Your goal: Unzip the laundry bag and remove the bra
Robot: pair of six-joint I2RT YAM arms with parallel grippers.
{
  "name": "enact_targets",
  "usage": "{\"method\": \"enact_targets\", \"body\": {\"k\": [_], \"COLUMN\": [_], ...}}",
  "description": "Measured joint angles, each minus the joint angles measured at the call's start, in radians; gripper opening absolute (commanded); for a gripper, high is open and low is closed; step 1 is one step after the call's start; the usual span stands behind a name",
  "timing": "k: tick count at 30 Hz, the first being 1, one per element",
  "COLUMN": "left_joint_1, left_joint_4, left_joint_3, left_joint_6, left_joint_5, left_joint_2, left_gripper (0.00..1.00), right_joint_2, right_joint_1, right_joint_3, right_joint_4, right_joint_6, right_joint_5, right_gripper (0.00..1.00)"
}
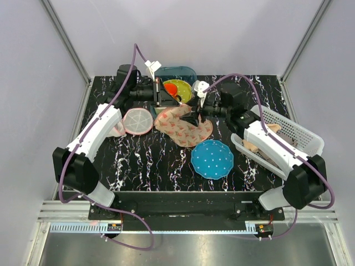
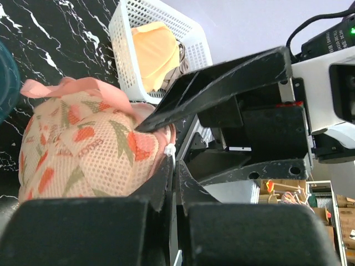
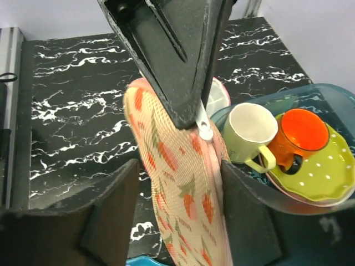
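Left gripper (image 2: pixel 173 180) fingers pressed tight together, pinching the white zipper pull (image 3: pixel 206 131) at frame centre, looks set to drag it along. Right gripper (image 3: pixel 180 166) stands wide, pads on either side of the laundry bag (image 1: pixel 183 128), closing but not yet gripping it, mid-frame in the top view. No bra showing yet.

On my black marbled surface (image 1: pixel 144 160) I see a blue dotted plate (image 1: pixel 212 159) towards the front and a pink-rimmed white mesh round (image 1: pixel 137 121) at left. At right, a white basket (image 1: pixel 302 132) holds orange fabric (image 2: pixel 155 50). The teal tray (image 1: pixel 176 72) at the back carries a yellow-green plate (image 3: pixel 327 177), an orange cup (image 3: pixel 302 130) and a pale green mug (image 3: pixel 252 124).
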Motion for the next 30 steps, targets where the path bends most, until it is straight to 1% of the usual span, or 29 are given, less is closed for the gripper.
{"method": "enact_targets", "body": {"k": [1,2,3,4,9,13,15,19,22,24,27,30], "left_joint_1": [-0.004,-0.006,-0.008,-0.008,-0.009,-0.002,0.015,0.098,0.141,0.149,0.146,0.146], "left_joint_4": [-0.003,-0.006,-0.011,-0.021,-0.029,-0.046,-0.05,-0.05,-0.048,-0.04,-0.015,-0.009], "left_joint_3": [0.002,0.002,0.003,0.004,0.013,0.02,0.02,0.001,-0.045,-0.081,-0.151,-0.201], "left_joint_6": [0.004,0.005,0.008,0.011,0.022,0.038,0.039,0.042,0.042,0.042,0.04,0.035], "left_joint_5": [0.0,0.0,0.0,0.0,-0.012,-0.02,-0.018,-0.011,-0.007,-0.004,-0.003,-0.003], "left_joint_2": [0.0,0.0,0.0,0.0,0.0,0.0,0.0,-0.014,-0.042,-0.058,-0.073,-0.069], "left_gripper": [0.0,0.0,0.0,0.0,0.0,0.0,0.0,0.0,0.0,0.0,0.0,0.0], "right_joint_2": [0.011,0.018,0.023,0.026,0.019,-0.043,-0.083,-0.174,-0.21,-0.215,-0.214,-0.206], "right_joint_1": [0.01,0.015,0.019,0.019,0.021,0.026,0.027,0.017,0.009,0.007,0.005,0.004], "right_joint_3": [0.008,0.013,0.016,0.018,-0.002,-0.101,-0.155,-0.285,-0.352,-0.377,-0.39,-0.393], "right_joint_4": [-0.006,-0.007,-0.007,-0.003,0.043,0.131,0.172,0.295,0.403,0.462,0.505,0.538], "right_joint_6": [-0.003,-0.011,-0.005,0.001,0.011,0.011,0.01,0.047,0.14,0.239,0.346,0.414], "right_joint_5": [0.002,0.003,0.019,0.03,0.093,0.193,0.255,0.37,0.465,0.529,0.592,0.623], "right_gripper": [0.23,0.12,0.03,0.0,0.0,0.0,0.0,0.0,0.0,0.0,0.0,0.0]}}
